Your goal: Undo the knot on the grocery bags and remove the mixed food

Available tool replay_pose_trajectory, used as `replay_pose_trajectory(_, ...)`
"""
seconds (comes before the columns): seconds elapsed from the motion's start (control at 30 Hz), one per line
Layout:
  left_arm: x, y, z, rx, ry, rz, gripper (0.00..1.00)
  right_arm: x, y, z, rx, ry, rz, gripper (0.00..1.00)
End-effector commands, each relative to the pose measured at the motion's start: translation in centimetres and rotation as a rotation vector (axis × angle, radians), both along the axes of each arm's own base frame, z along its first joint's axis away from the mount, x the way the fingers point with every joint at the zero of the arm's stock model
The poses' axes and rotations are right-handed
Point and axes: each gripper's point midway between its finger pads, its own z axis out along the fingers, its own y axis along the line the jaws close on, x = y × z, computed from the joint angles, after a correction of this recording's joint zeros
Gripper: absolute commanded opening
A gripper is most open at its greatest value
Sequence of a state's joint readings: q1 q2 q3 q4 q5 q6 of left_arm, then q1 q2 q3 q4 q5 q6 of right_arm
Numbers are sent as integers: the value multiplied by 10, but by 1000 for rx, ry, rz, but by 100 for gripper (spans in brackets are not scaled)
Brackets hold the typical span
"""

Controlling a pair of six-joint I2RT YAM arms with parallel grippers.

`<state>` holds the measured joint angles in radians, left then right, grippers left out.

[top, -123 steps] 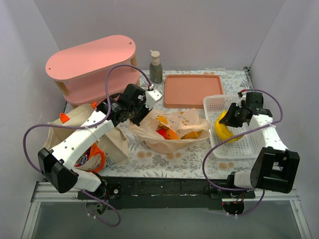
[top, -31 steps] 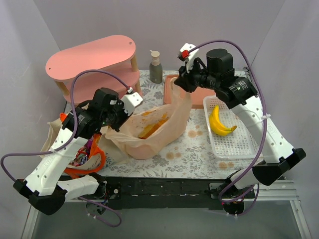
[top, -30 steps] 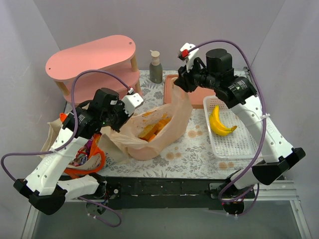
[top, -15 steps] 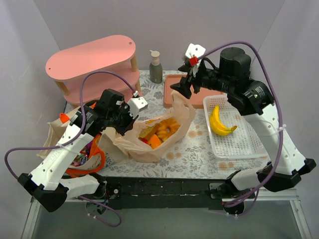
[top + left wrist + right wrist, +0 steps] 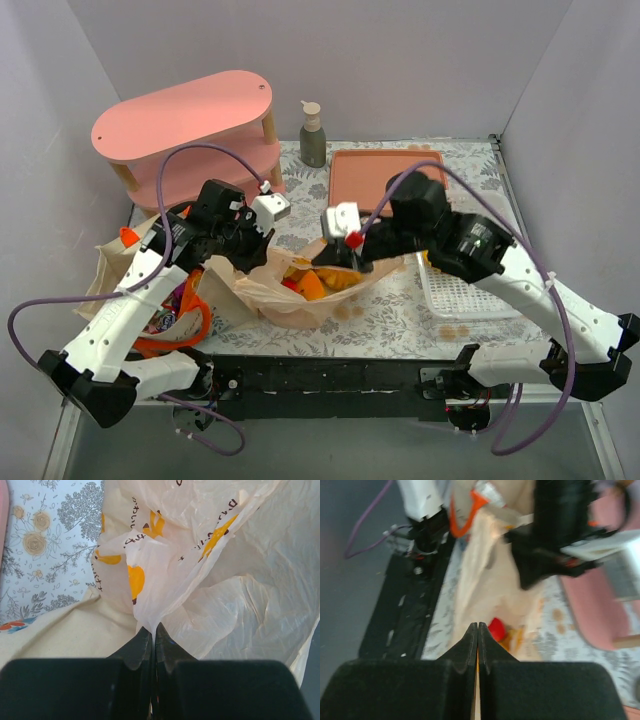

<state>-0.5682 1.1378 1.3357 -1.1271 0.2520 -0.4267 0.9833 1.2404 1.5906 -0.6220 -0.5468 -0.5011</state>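
Left pincer (image 5: 153,631) pinches the tan bag (image 5: 240,605); right pincer (image 5: 477,628) pressed together — seemingly empty, view blurred.

Mouth of the tan plastic bag (image 5: 285,305) crowded by left arm (image 5: 150,280) and right arm (image 5: 490,255); open tabletop (image 5: 400,322) at its near right.

Motion smeared the right wrist view: just beyond the tips of the right gripper (image 5: 477,626) we made out only a red lump (image 5: 497,629), yellow-orange pieces and the tan plastic bag (image 5: 485,585), nothing sharper. From above, the right arm behind that gripper covered most of the white basket (image 5: 455,295); the left arm hid part of the canvas tote (image 5: 112,268).
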Motion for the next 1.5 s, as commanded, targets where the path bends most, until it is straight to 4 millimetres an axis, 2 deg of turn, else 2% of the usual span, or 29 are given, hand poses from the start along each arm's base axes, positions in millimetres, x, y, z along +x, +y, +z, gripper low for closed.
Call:
replay_pose_trajectory(0.0,-10,1,9,-57,42,-16,0,-25,10,-25,10,39,59,1)
replay_pose_trajectory(0.07,-11,1,16,-71,19,-15,0,-14,16,-48,-54,27,37,1)
replay_pose_trajectory(0.17,-10,3,24,-91,-24,-10,0,2,25,-71,-108,-3,-8,1)
replay_pose_trajectory(0.2,-11,3,25,-98,-32,-11,0,4,27,-75,-116,-9,-11,1)
replay_pose_trajectory(0.27,-12,2,28,-112,-54,-16,0,-3,35,-96,-165,-29,11,1)
replay_pose_trajectory(0.3,-12,3,27,-111,-56,-16,0,2,36,-108,-201,-80,0,1)
replay_pose_trajectory(0.33,-11,3,28,-112,-59,-15,0,-4,34,-133,-255,-89,25,1)
replay_pose_trajectory(0.37,-10,4,28,-109,-63,-7,0,-16,35,-143,-273,-114,63,1)
replay_pose_trajectory(0.43,-10,5,23,-99,-57,-1,0,-26,31,-163,-297,-164,99,1)
replay_pose_trajectory(0.47,-7,7,20,-88,-70,9,0,-45,21,-187,-334,-154,145,1)
replay_pose_trajectory(0.57,-8,13,4,-52,-46,27,0,-90,0,-219,-390,-52,271,1)
replay_pose_trajectory(0.6,-10,16,-1,-39,-39,33,0,-106,-5,-224,-390,14,329,1)
replay_pose_trajectory(0.67,-22,22,-19,-20,-4,23,0,-118,-6,-232,-381,106,328,1)
replay_pose_trajectory(0.7,-27,23,-25,-18,8,16,0,-119,-11,-246,-401,133,312,1)
replay_pose_trajectory(0.77,-36,29,-39,-3,32,22,0,-109,-3,-245,-363,116,247,1)
replay_pose_trajectory(0.8,-39,30,-40,3,36,13,0,-96,0,-244,-366,76,184,1)
replay_pose_trajectory(0.9,-40,33,-36,5,27,20,0,-74,2,-236,-381,4,113,1)
replay_pose_trajectory(1.03,-36,30,-36,0,22,20,0,-49,12,-204,-328,-2,32,1)
replay_pose_trajectory(1.13,-32,23,-31,-24,29,12,0,-27,13,-202,-320,17,-59,1)
replay_pose_trajectory(1.23,-25,17,-24,-35,29,6,0,-11,14,-213,-326,0,-135,1)
replay_pose_trajectory(1.27,-25,16,-22,-39,31,2,0,-8,13,-227,-357,5,-152,1)
replay_pose_trajectory(1.37,-21,12,-19,-45,34,-2,0,8,17,-247,-396,78,-235,1)
replay_pose_trajectory(1.47,-18,11,-15,-46,30,-3,0,23,22,-253,-381,112,-326,1)
